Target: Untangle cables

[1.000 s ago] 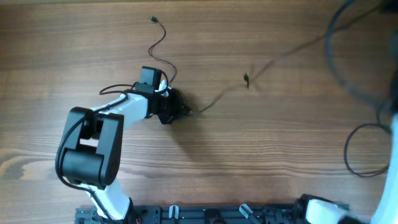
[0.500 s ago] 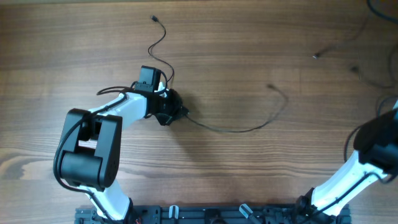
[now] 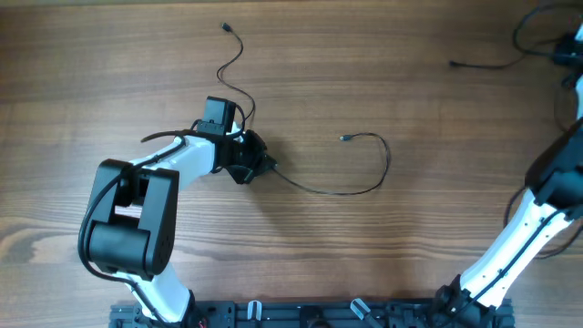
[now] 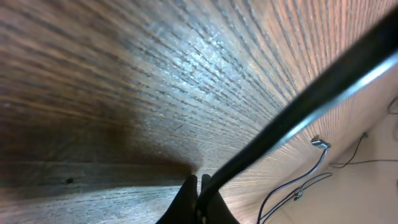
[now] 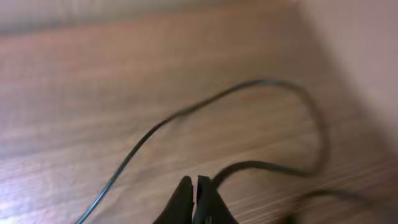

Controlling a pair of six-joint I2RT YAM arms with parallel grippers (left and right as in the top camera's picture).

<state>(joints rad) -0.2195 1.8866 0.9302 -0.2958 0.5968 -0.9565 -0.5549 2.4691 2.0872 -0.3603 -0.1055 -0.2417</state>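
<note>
My left gripper (image 3: 264, 167) rests on the table left of centre, shut on the middle of a thin black cable (image 3: 364, 188). That cable curves right, then hooks back to a small plug (image 3: 345, 138). In the left wrist view the jaws (image 4: 199, 186) pinch this cable (image 4: 298, 112), which runs up and to the right. Its other end (image 3: 233, 64) winds from the far edge down to the left wrist. My right gripper (image 3: 567, 50) is at the far right corner, shut on a second cable (image 3: 492, 64). The right wrist view shows this cable (image 5: 261, 165) leaving the jaws (image 5: 194, 186).
Thicker black arm wires (image 3: 519, 228) loop at the right edge beside the right arm (image 3: 537, 210). The left arm's body (image 3: 127, 219) covers the near left of the wooden table (image 3: 364, 264). A black rail (image 3: 301, 314) runs along the front edge.
The right arm came down to the far right corner, taking one cable with it. The cable in my left gripper came apart from it and its free end curled back leftward.
</note>
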